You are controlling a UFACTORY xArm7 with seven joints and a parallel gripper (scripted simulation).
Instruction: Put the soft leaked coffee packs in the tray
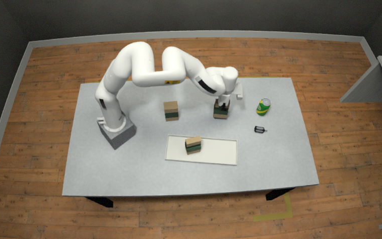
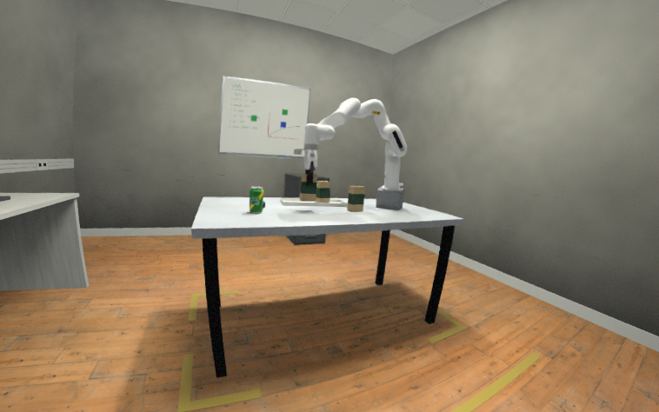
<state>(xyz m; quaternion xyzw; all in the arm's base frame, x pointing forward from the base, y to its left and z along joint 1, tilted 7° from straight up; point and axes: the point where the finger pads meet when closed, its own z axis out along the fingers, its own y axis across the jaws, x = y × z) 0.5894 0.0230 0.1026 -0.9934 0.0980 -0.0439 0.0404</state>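
fingers (image 1: 223, 106) clamp the top of an upright tan, green-banded coffee pack (image 1: 220, 112).

Your arm (image 1: 144, 69) rises from its base (image 1: 118, 139) at about nine o'clock on the table, folds back on itself in an S toward twelve o'clock, then runs out toward three o'clock. The wrist (image 1: 227, 78) turns straight down there, so your gripper (image 1: 223, 107) points vertically. Its fingers are partly closed and clamped on the two sides of the coffee pack (image 1: 220, 112) beneath it, gripping near the pack's top.
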